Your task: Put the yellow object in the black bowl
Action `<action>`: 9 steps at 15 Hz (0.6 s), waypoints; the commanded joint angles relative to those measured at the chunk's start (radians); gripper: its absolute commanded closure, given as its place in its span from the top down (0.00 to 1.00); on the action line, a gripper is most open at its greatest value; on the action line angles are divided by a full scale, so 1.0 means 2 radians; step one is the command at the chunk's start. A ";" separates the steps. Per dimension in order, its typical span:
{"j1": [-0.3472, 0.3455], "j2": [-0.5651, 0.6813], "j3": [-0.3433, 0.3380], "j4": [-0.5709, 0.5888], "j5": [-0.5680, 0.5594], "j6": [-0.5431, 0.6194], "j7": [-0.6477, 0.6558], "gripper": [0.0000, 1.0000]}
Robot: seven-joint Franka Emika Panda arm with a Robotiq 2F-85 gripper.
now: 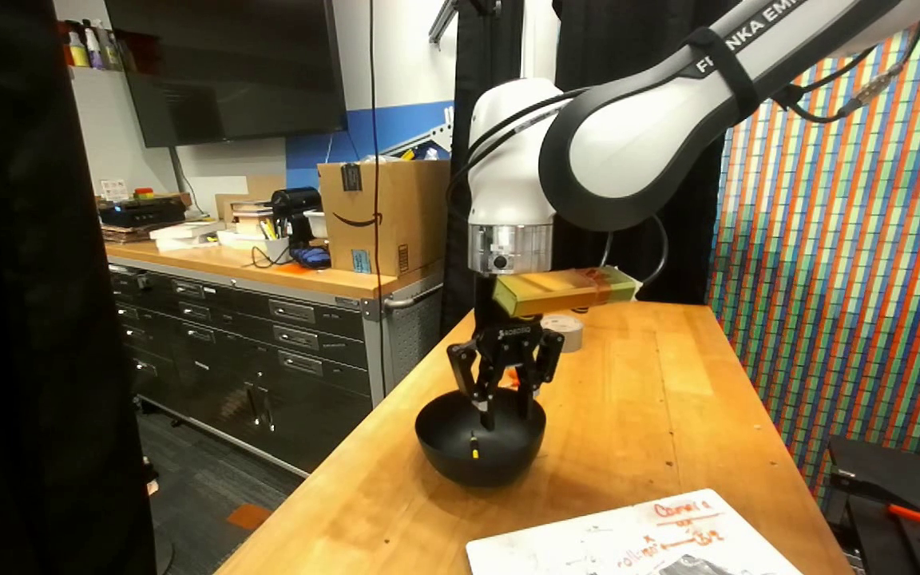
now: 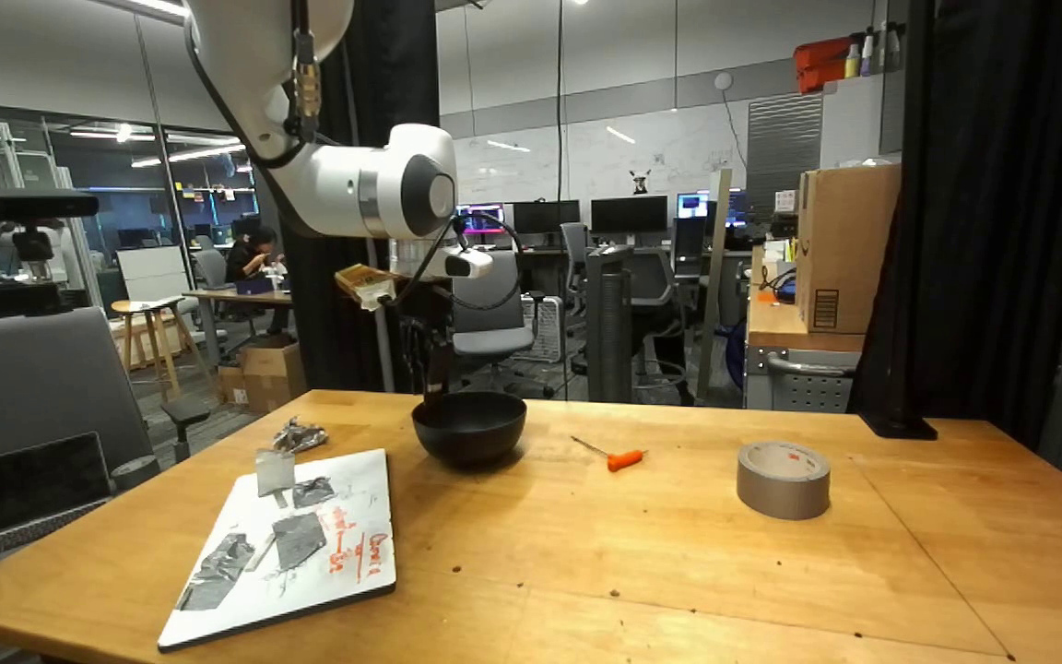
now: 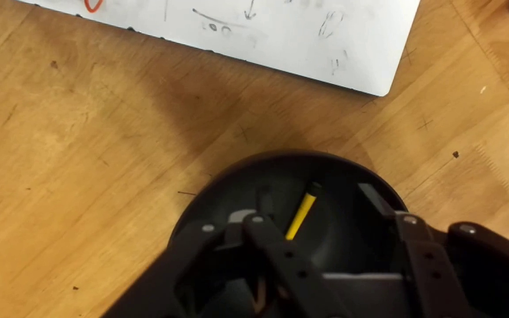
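Observation:
The glossy black bowl [image 1: 452,467] stands upright on the wooden table, and it also shows in an exterior view [image 2: 471,443] and the wrist view [image 3: 347,170]. The yellow object [image 3: 301,216], a slim stick with a dark end, lies inside the bowl, and it also shows small in an exterior view [image 1: 475,453]. My gripper [image 1: 506,417] points down with its fingertips at the bowl's opening. In the wrist view the gripper [image 3: 316,194] is open, its fingers apart with nothing held between them. The lower end of the yellow object is hidden behind a finger there.
A whiteboard [image 2: 310,572] with tape pieces lies beside the bowl. A red-orange screwdriver [image 2: 624,460] and a grey tape roll [image 2: 783,493] lie on the table. Crumpled foil [image 2: 300,435] lies near the table's edge. A yellow-green block [image 1: 564,291] is fixed to the wrist.

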State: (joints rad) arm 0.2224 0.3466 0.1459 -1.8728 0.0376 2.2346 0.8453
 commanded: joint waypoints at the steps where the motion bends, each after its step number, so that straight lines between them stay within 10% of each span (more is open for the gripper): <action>1: 0.008 0.000 -0.009 0.000 0.004 -0.001 -0.002 0.58; 4: 0.008 0.001 -0.010 -0.001 0.004 -0.001 -0.002 0.77; 9: 0.008 0.001 -0.010 -0.001 0.004 -0.001 -0.002 0.76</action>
State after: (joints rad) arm 0.2225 0.3495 0.1439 -1.8768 0.0376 2.2344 0.8453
